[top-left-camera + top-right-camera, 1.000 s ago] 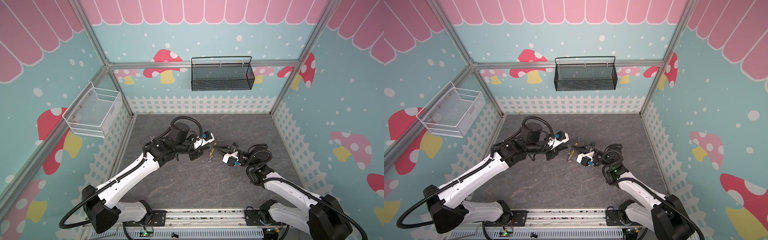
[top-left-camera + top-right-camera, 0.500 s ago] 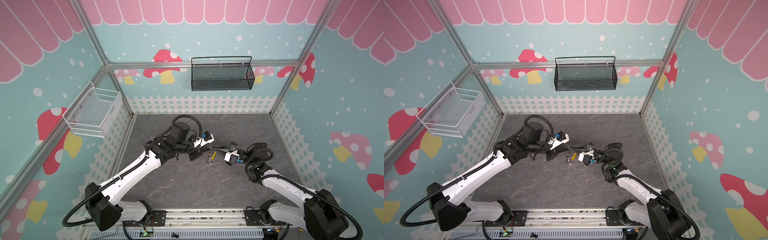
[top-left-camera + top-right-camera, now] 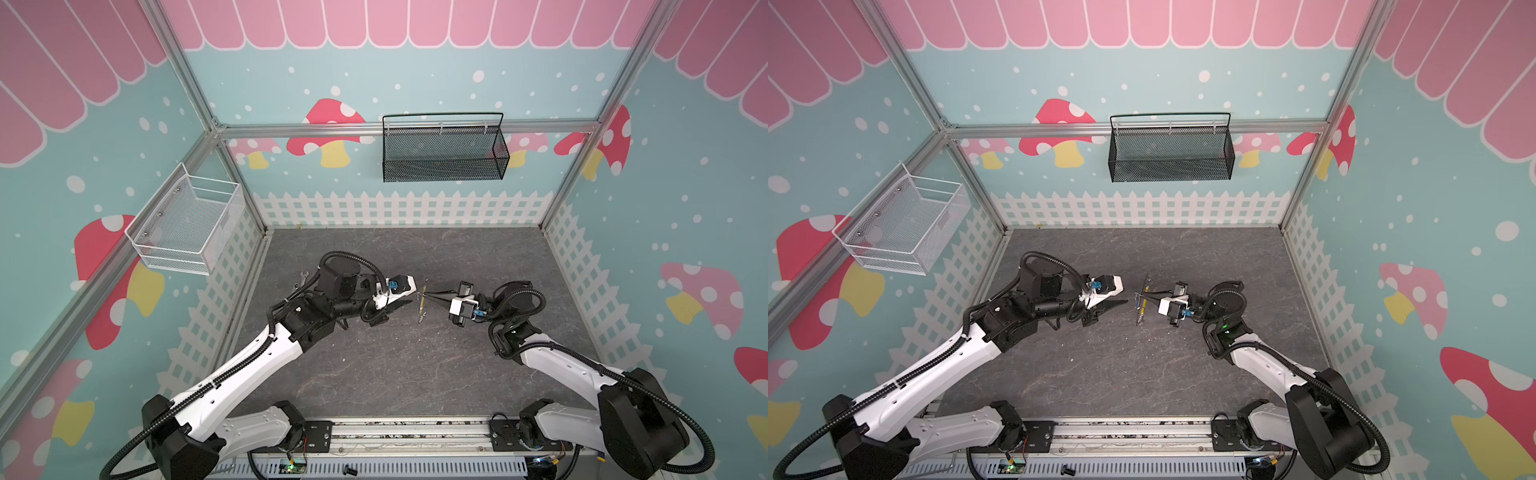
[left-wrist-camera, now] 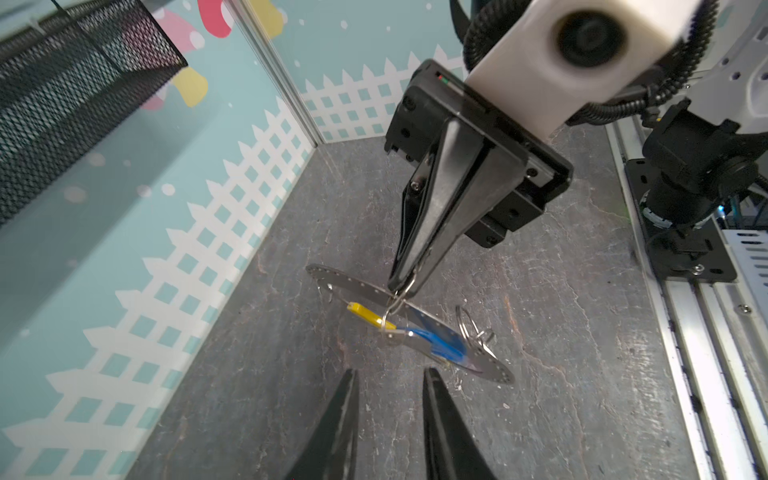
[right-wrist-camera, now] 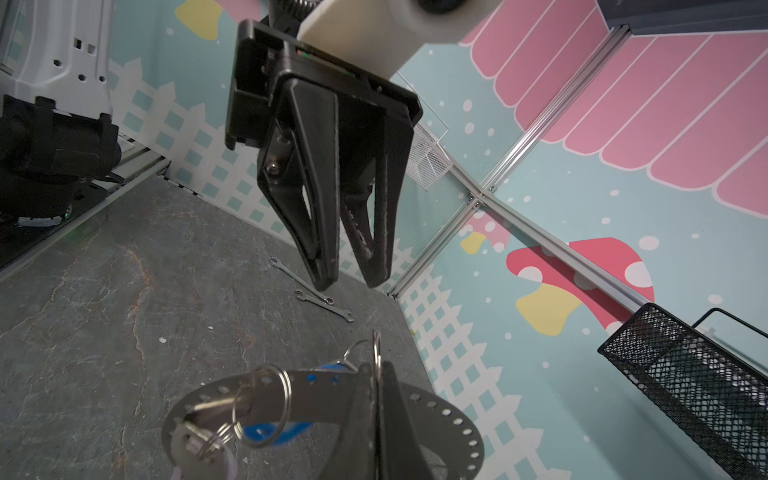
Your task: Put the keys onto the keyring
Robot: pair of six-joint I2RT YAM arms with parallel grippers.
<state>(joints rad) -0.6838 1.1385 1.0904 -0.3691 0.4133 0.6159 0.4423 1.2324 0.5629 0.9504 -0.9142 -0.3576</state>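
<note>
Left end effector (image 4: 390, 374) stands part-way open with nothing between its fingers. It points straight at the keyring (image 4: 357, 286), which lies just ahead of its tips without touching them. Right end effector (image 4: 403, 284) faces it from the opposite side, clamped tight on the keyring's upper edge, so it is the nearer arm and the only one holding.

Between the two, the keyring hangs over the counter (image 4: 540, 332) as a flat silver hoop with holes along its rim. In both top views it shows edge-on, its long line running across the line that joins the two arms. Its lower edge does not touch the counter.

Both keys appear to hang from it already: the blue-tagged key (image 4: 440, 343) just beside the yellow segment (image 4: 365, 313), and the lilac-tagged key (image 5: 189, 442).
</note>
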